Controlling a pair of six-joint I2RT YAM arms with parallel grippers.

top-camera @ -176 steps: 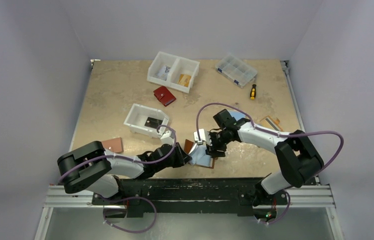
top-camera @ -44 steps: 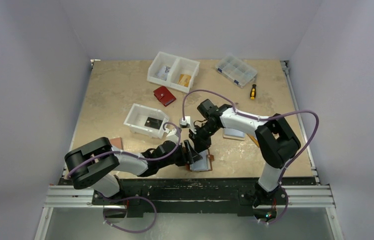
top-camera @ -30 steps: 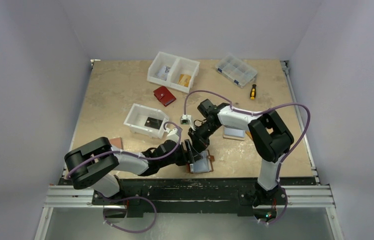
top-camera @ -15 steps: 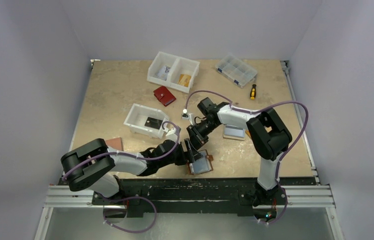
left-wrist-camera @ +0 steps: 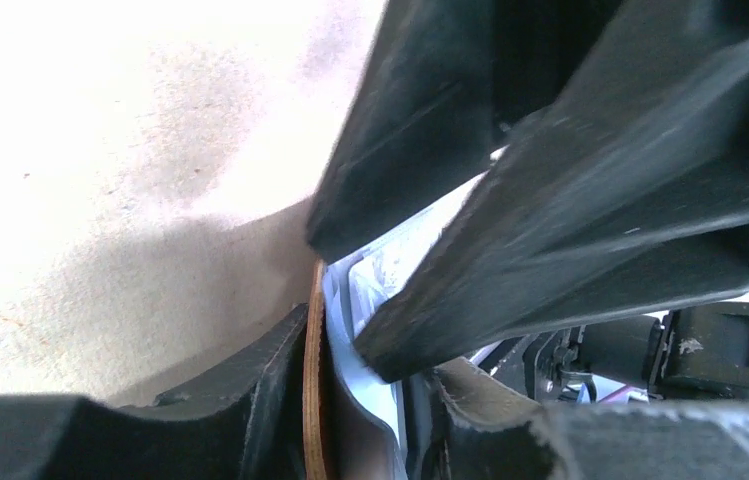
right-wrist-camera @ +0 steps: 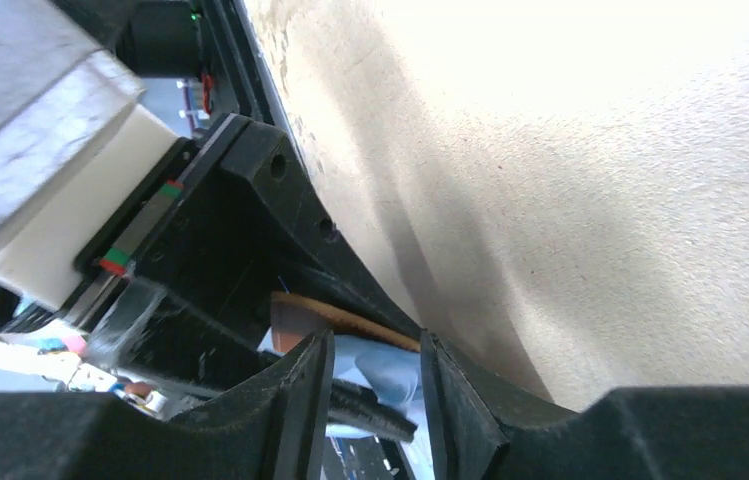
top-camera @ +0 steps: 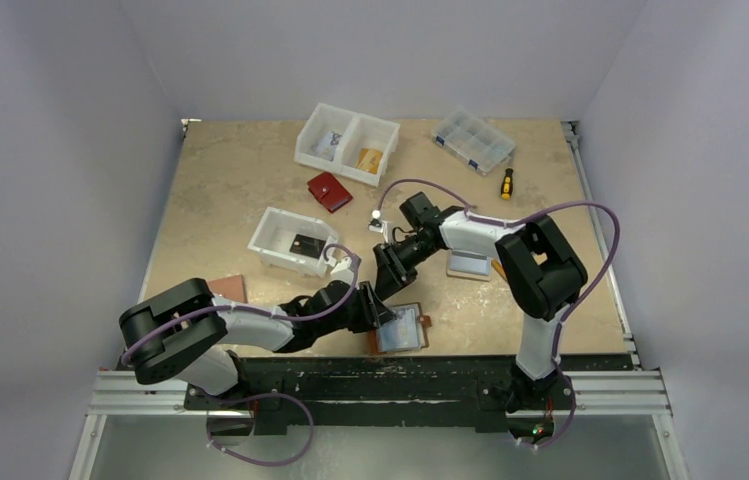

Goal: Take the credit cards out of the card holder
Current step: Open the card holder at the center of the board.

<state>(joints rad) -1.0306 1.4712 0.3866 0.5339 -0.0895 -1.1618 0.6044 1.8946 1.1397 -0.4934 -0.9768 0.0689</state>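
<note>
The card holder (top-camera: 402,327) lies open near the front table edge, its light-blue inner panel up and a brown rim around it. My left gripper (top-camera: 377,305) is partly open, closing around the holder's left edge. In the left wrist view its fingers (left-wrist-camera: 250,420) stand around the brown leather edge (left-wrist-camera: 314,400) and the blue panel. My right gripper (top-camera: 388,276) hovers just behind the holder, open. In the right wrist view the blue panel (right-wrist-camera: 390,370) shows through the gap of the right gripper (right-wrist-camera: 375,400). One dark credit card (top-camera: 305,243) lies in a white bin (top-camera: 272,228).
A red wallet (top-camera: 329,191), a two-part white bin (top-camera: 347,143), a clear organiser box (top-camera: 472,140) and a screwdriver (top-camera: 506,183) lie farther back. A tan holder with a blue panel (top-camera: 470,265) sits under the right forearm. A brown flat piece (top-camera: 228,289) lies left.
The left jaws widened around the holder's edge. The right jaws narrowed and drew back a little from the holder. The holder now lies flatter on the table.
</note>
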